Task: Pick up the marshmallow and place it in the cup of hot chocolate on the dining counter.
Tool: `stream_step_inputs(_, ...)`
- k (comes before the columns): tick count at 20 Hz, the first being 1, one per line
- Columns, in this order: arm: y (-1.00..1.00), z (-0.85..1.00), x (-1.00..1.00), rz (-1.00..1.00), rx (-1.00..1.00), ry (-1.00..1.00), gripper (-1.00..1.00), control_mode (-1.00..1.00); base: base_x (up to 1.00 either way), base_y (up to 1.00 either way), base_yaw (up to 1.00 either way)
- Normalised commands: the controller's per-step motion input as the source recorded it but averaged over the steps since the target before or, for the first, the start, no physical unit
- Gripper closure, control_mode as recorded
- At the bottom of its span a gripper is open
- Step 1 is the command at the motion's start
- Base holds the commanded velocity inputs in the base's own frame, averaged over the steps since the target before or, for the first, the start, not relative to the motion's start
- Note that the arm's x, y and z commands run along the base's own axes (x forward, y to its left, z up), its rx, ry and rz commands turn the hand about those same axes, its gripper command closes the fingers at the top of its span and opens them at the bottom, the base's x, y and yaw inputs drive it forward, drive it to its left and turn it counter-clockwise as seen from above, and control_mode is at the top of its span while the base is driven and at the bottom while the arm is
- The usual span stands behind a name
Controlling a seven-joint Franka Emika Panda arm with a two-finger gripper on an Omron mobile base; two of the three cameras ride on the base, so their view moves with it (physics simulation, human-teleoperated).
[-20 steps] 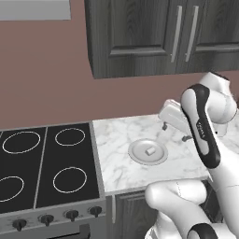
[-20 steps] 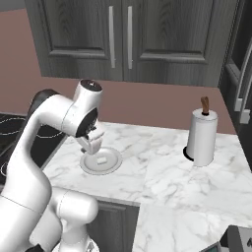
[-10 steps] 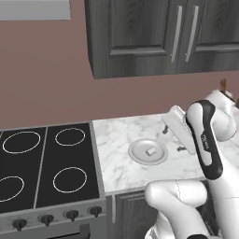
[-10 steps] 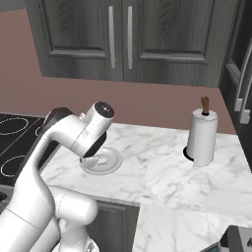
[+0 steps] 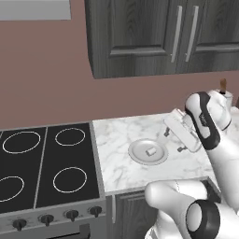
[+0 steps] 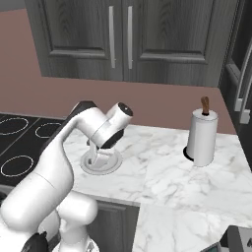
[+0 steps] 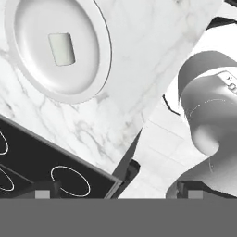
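Tool [image 5: 173,138] wide open and empty beside plate [image 5: 137,156], liable to nudge tiny marshmallow [image 5: 151,151] off-centre if lowered askew.

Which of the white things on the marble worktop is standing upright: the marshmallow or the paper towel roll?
The paper towel roll stands upright on its holder by the wall. The marshmallow is far smaller and lies on the round plate.
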Motion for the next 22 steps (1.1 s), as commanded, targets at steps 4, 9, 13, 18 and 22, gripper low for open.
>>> stream_step_inputs(4,-0.11,-0.25,0.23,0.05,0.07,0.03,-1.00,-1.00,0.00,0.00,0.00)
stream_step_inputs(9,-0.02,-0.41,0.38,0.00,0.05,0.11,-1.00,-1.00,0.00,0.00,0.00)
stream_step_inputs(13,-0.03,-0.35,0.31,0.00,0.06,0.13,-1.00,-1.00,0.00,0.00,0.00)
stream_step_inputs(18,0.00,-0.23,0.27,0.00,0.07,0.09,-1.00,-1.00,0.00,0.00,0.00)
stream_step_inputs(22,-0.03,-0.25,0.16,0.00,0.09,0.02,-1.00,-1.00,0.00,0.00,0.00)
